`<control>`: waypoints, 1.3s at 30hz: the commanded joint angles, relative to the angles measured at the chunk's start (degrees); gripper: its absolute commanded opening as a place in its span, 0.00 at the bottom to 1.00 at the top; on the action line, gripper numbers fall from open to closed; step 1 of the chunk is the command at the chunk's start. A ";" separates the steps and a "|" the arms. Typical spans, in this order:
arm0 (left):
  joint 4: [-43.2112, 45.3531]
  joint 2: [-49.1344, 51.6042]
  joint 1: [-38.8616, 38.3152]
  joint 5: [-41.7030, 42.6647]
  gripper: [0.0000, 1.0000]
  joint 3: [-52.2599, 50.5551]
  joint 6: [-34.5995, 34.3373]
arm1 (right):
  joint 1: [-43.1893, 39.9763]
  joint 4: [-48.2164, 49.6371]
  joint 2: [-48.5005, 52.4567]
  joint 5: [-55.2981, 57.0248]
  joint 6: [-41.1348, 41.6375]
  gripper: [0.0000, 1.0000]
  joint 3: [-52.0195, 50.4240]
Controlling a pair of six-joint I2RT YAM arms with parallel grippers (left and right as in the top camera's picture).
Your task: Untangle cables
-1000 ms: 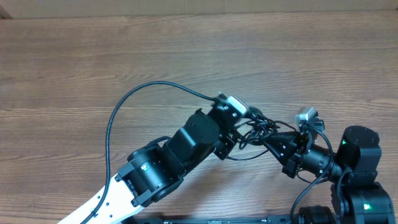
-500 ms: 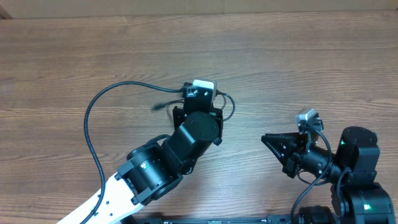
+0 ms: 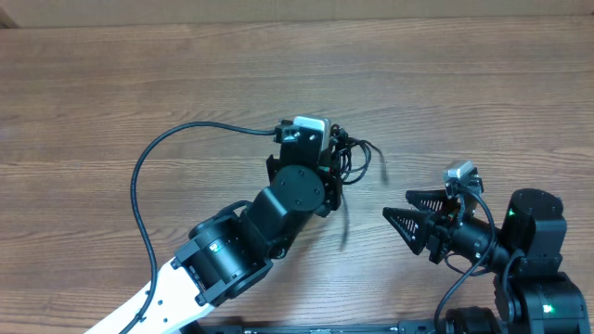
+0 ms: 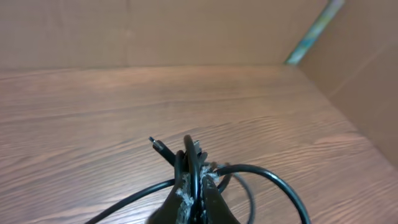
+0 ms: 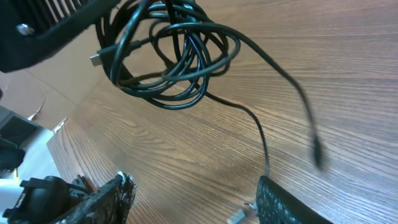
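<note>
The left gripper (image 4: 194, 190) is pinching the tangled cables (image 5: 184, 56) (one plug dangling) while the right gripper (image 3: 397, 204) is gaping wide.

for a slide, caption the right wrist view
Left gripper holds the tangled cables aloft; right gripper open beneath.

Overhead looked straight down on the table (image 3: 111, 83); left wrist looked out across the table from high up, right wrist faced left, both sharing the cables (image 5: 183, 59).
</note>
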 commanded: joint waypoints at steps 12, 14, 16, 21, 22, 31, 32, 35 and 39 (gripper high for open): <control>7.96 -8.70 0.31 13.51 0.04 0.66 -1.92 | 0.02 5.92 0.17 -7.65 4.28 0.78 1.40; 9.92 -8.68 0.31 16.79 0.04 0.66 -1.92 | 0.02 7.82 0.17 -8.07 7.80 0.79 1.40; 11.34 -8.63 0.31 19.74 0.04 0.66 -1.90 | 0.02 9.57 0.17 -8.13 11.43 0.79 1.40; 10.91 -8.63 0.31 21.86 0.04 0.66 -1.84 | 0.02 12.28 0.17 -9.70 15.28 0.79 1.40; 10.69 -8.63 0.31 21.97 0.04 0.66 -1.86 | 0.02 12.55 0.17 -10.03 15.26 0.79 1.40; 11.74 -7.82 0.31 33.00 0.04 0.66 -1.88 | 0.02 15.10 0.17 -12.57 17.99 0.78 1.40; 12.24 -7.65 0.31 34.27 0.04 0.66 -1.90 | 0.02 15.08 0.17 -12.57 17.99 0.78 1.40; 14.03 -7.10 0.31 38.42 0.04 0.66 -1.88 | 0.02 15.41 0.17 -13.46 17.99 0.72 1.40; 13.75 -6.88 0.31 38.38 0.04 0.66 -1.86 | 0.02 17.14 0.17 -16.24 18.01 0.57 1.40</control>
